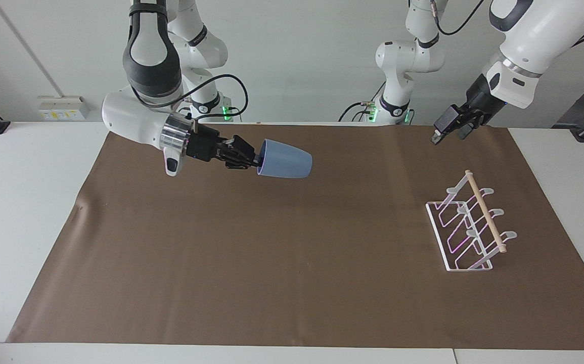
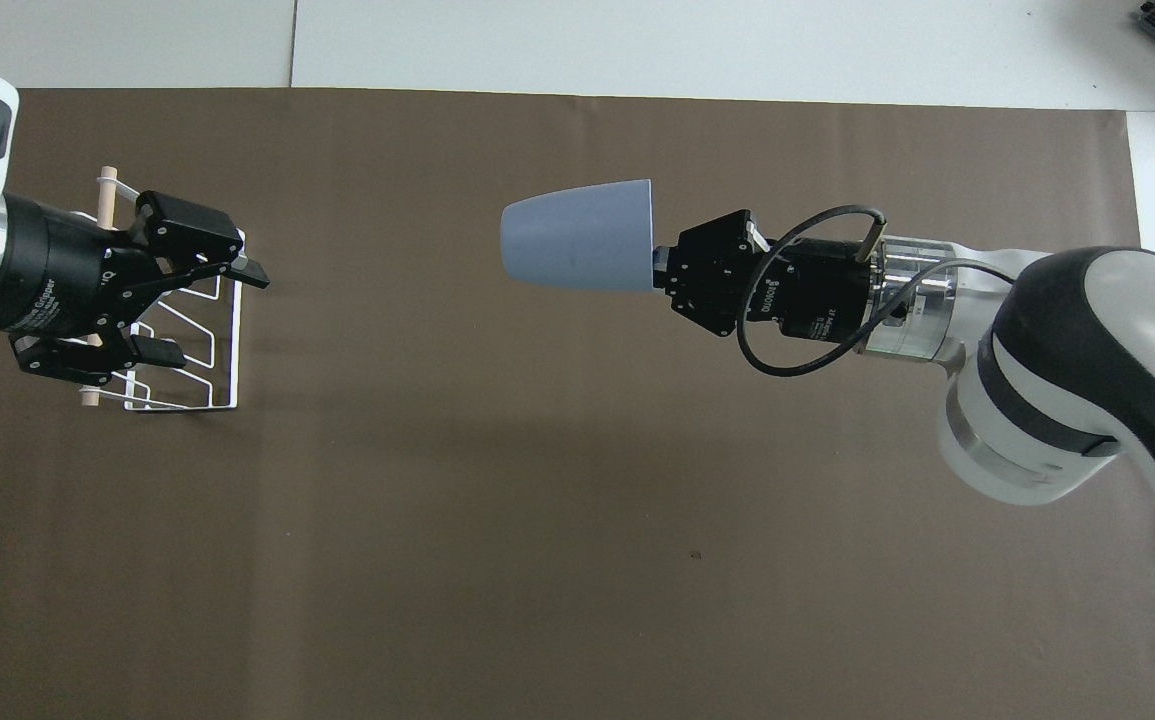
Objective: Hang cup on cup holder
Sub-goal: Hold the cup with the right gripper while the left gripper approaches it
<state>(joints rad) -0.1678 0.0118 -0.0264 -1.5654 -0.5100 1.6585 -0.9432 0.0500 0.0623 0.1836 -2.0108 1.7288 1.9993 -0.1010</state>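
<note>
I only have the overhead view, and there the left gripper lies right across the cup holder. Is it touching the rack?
Observer: No. In the facing view the left gripper hangs open, high in the air, well clear of the cup holder.
Operator: Is the cup off the mat?
Observer: Yes. The right gripper holds the cup by its rim, on its side, above the brown mat, base pointing toward the left arm's end.

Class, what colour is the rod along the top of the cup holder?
Light wood, a pale tan, on the white wire cup holder; the rod shows best in the facing view.
</note>
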